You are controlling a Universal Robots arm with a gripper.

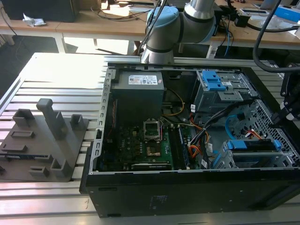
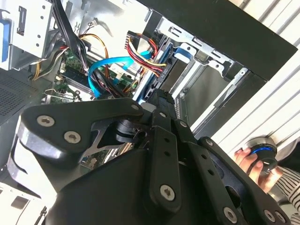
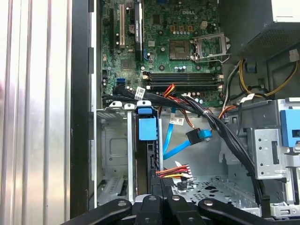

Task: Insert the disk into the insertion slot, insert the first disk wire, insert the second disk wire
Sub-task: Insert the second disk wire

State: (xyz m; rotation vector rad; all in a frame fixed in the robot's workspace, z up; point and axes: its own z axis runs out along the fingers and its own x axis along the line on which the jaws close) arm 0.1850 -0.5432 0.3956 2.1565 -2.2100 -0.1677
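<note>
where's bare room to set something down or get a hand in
Bare slatted metal table at the exterior view's left, bordered by the grey plastic fixture and the black computer case. Inside is crowded: orange-red-black wire bundle, flat light-blue cable and thick black cables cross.

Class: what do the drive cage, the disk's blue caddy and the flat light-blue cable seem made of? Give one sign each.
Insertion slot: probably sheet steel, matt grey; punched cut-outs, folded edges. Disk caddy: likely moulded plastic; uniform bright blue, slight sheen. Second disk wire: seemingly a flexible plastic sheath; smooth, curves as a flat ribbon.
</note>
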